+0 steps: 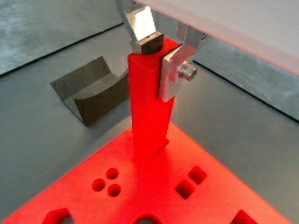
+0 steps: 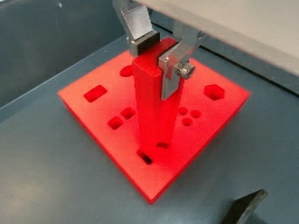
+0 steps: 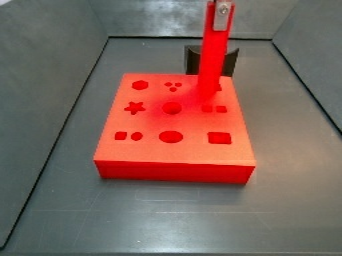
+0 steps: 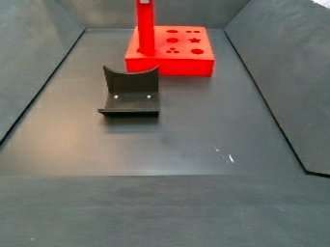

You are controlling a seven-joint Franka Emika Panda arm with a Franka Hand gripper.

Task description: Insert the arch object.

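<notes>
**One bar, nearly seated**

Left of your gripper sits the dark grey block. The fingers clamp the arch object's top; its foot meets the holed block directly below. Any tilt could jam it against the slot edge.

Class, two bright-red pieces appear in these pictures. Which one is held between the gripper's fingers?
The arch object, the slim upright bar: the gripper clamps its top end. The holed block lies wide and flat beneath, ungripped.

Dark grey scooped-top block on the grey floor, perhaps slightly apart from the red holed block
</notes>
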